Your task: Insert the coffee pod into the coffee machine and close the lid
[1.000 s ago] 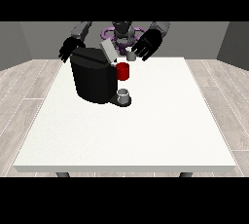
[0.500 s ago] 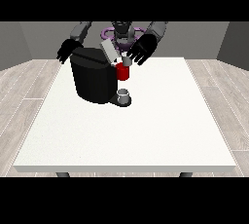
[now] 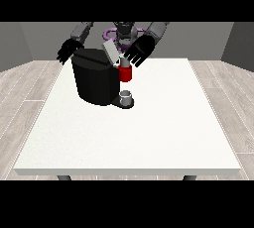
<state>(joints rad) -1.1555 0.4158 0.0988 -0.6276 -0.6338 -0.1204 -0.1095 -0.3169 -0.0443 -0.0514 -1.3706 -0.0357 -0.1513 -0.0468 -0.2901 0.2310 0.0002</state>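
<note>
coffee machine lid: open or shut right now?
Open. The grey lid stands tilted up above the black coffee machine, and the hand at the view's right is beside it with fingers spread.

No legible text or markings.

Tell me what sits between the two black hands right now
In the front view, the black coffee machine with its raised grey lid lies between the hand at the view's left and the other hand.

the large white rectangular table point(image 3: 149, 138) stands on a floor of pale wood-look planks point(image 3: 25, 93). the black, rounded coffee machine point(image 3: 96, 81) rests directly on the tabletop, towards the far left portion. a small grey cup point(image 3: 126, 96) sits on the machine's base.
</note>
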